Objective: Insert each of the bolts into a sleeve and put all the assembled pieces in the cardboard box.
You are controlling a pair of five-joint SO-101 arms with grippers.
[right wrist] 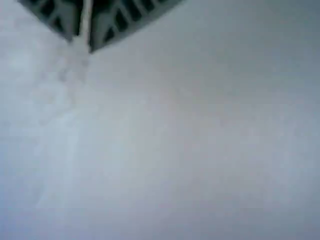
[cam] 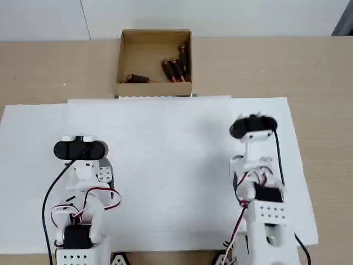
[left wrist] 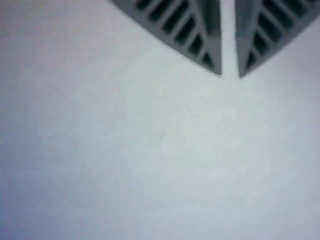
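The cardboard box (cam: 126, 55) stands at the far edge of the table, just beyond the white paper. Inside it lie several dark assembled pieces (cam: 175, 67) with copper-coloured ends at the right, and one more piece (cam: 137, 79) against the front wall at the left. My left arm (cam: 80, 150) is folded back at the near left of the paper. Its gripper (left wrist: 230, 74) is shut with nothing in it, tips close above the bare sheet. The right arm (cam: 252, 127) sits at the near right, and the right gripper (right wrist: 82, 46) is likewise shut and empty over the paper.
A large white paper sheet (cam: 171, 160) covers the table between the arms and the box. Bare wooden tabletop (cam: 49, 66) lies on both sides of the box. Red, white and black cables loop at each arm's base.
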